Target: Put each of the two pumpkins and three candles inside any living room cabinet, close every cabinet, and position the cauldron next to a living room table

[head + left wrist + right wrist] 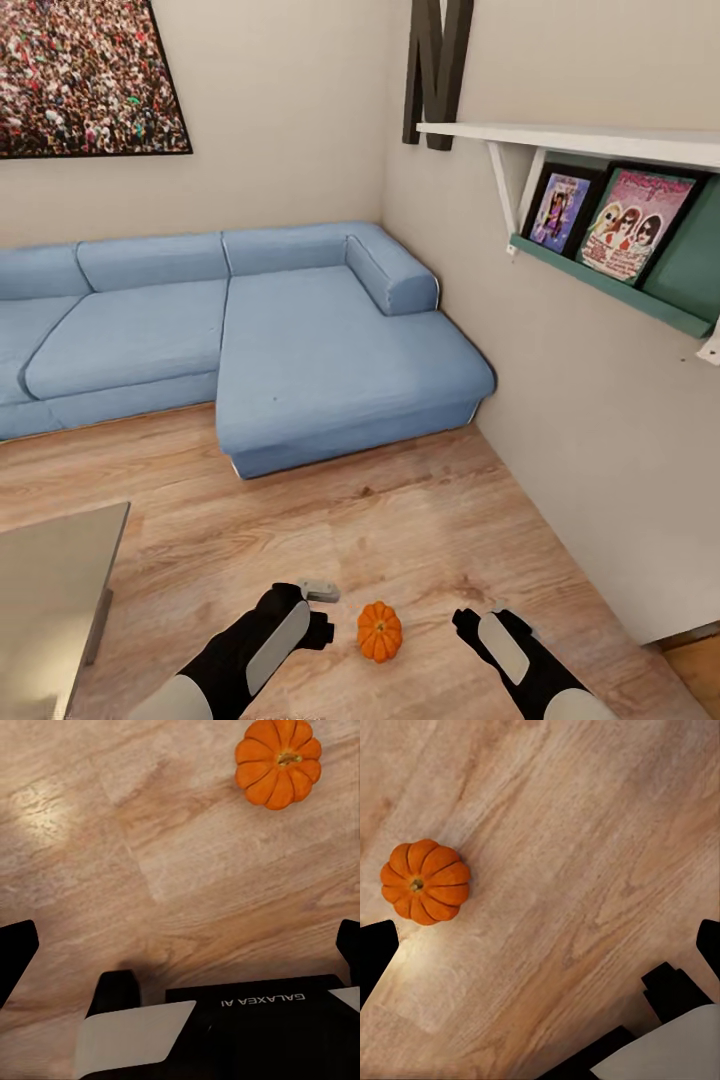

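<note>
Head view: the pumpkin (380,631) sits on the floor (420,520) between my left claw (318,630) and right claw (466,624). Both are empty, fingers spread apart.

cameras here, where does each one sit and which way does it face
Head view: high on the robot, looking forward and down at the sofa, the wood floor, the pumpkin; both arms show, left gripper and right gripper.
Left wrist view: on the left arm, facing the floor; dark finger tips at the edges.
Right wrist view: on the right arm, facing the floor likewise.
Shared: all three see the pumpkin.
</note>
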Motion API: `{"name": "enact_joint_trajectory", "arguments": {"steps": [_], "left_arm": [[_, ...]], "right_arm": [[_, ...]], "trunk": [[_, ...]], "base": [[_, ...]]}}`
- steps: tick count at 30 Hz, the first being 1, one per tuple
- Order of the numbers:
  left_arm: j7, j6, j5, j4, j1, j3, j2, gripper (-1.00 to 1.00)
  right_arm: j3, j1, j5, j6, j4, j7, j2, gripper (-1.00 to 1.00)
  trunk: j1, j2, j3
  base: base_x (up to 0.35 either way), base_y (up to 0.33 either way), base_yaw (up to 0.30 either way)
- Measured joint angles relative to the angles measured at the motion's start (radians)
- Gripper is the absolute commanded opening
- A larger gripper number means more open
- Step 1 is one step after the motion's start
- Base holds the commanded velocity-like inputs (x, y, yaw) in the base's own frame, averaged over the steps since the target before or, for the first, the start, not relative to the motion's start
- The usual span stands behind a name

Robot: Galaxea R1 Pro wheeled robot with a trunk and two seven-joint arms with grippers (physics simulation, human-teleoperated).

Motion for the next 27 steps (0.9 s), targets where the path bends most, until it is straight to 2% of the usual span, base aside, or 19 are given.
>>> {"name": "enact_joint_trajectory", "arguments": {"steps": [12, 18, 27], "left_arm": [[0.0, -0.001, 0.0, 0.0, 0.0, -0.001, 0.0, 1.0], [0.0, -0.002, 0.0, 0.001, 0.0, 0.0, 0.001, 1.0], [0.0, -0.002, 0.0, 0.0, 0.0, 0.0, 0.001, 1.0]], "right_arm": [[-0.001, 0.0, 0.0, 0.0, 0.0, 0.006, -0.002, 1.0], [-0.002, 0.0, 0.0, 0.0, -0.001, 0.006, -0.004, 1.0], [-0.001, 0.0, 0.0, -0.001, -0.001, 0.003, -0.005, 1.0]], "trunk": [[0.0, 0.0, 0.0], [0.0, 0.0, 0.0], [0.0, 0.0, 0.0]], "base": [[0.047, -0.002, 0.264], [0.042, -0.139, 0.036], [0.001, 0.012, 0.002]]}}
